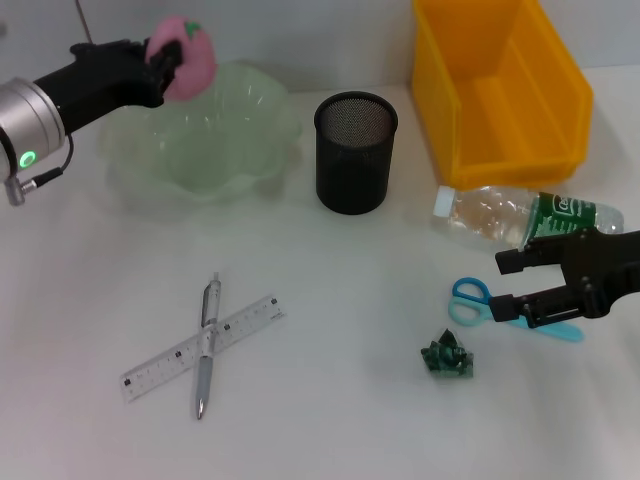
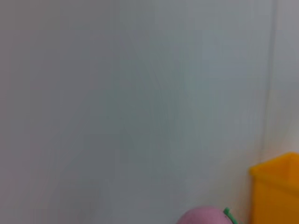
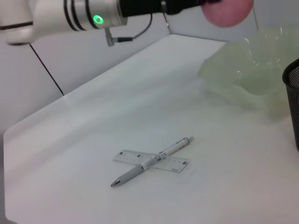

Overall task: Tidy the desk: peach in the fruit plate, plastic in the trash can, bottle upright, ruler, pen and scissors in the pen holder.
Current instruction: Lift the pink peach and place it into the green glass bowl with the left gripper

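Note:
My left gripper (image 1: 168, 62) is shut on the pink peach (image 1: 192, 52) and holds it above the back-left rim of the pale green fruit plate (image 1: 225, 140). The peach also shows in the left wrist view (image 2: 205, 217). My right gripper (image 1: 510, 284) hovers open over the blue scissors (image 1: 468, 300), which lie flat. Behind it the clear bottle (image 1: 500, 214) lies on its side. A crumpled green plastic piece (image 1: 447, 357) sits at the front right. The pen (image 1: 211, 300) lies across the ruler (image 1: 160, 368) at the front left; the pen (image 3: 154, 160) and ruler (image 3: 176, 164) also show in the right wrist view.
The black mesh pen holder (image 1: 355, 150) stands upright at the centre back, right of the plate. The yellow trash can (image 1: 500, 85) sits at the back right, behind the bottle. White tabletop lies between the ruler and the plastic.

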You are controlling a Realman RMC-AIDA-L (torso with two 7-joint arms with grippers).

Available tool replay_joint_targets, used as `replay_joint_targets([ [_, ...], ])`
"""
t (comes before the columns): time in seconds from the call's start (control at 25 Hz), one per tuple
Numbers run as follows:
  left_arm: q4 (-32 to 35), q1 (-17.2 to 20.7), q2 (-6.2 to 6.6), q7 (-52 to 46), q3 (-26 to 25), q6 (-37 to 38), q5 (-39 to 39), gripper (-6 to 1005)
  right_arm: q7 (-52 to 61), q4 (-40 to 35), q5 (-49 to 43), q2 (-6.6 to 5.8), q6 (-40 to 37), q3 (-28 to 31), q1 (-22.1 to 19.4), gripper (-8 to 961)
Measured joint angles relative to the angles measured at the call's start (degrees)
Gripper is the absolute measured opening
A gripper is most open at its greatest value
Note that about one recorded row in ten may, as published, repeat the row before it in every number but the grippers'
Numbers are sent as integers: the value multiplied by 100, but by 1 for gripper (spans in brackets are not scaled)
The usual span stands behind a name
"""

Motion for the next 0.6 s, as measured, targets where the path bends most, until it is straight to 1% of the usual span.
replay_joint_targets([
  [0.04,-50,-19,-5,78,4,-58,-40,185,0,0,0,2,1,0,0,814],
  [0.12,-349,-125,-21,440,34,-298,-237,177,2,0,0,9,12,-4,5,814],
  [0.16,-710,-276,-26,797,53,-418,-457,173,2,3,1,14,33,-11,15,814],
  [0.2,-710,-276,-26,797,53,-418,-457,169,2,3,1,14,33,-11,15,814],
  [0.32,-1009,-403,-25,1113,54,-430,-616,157,4,25,1,15,66,-13,32,814],
  [0.56,-1083,-435,-36,1310,52,-437,-720,131,3,36,1,16,72,-13,56,814],
  [0.6,-1083,-435,-36,1310,52,-437,-720,179,3,36,1,16,72,-13,56,814],
])
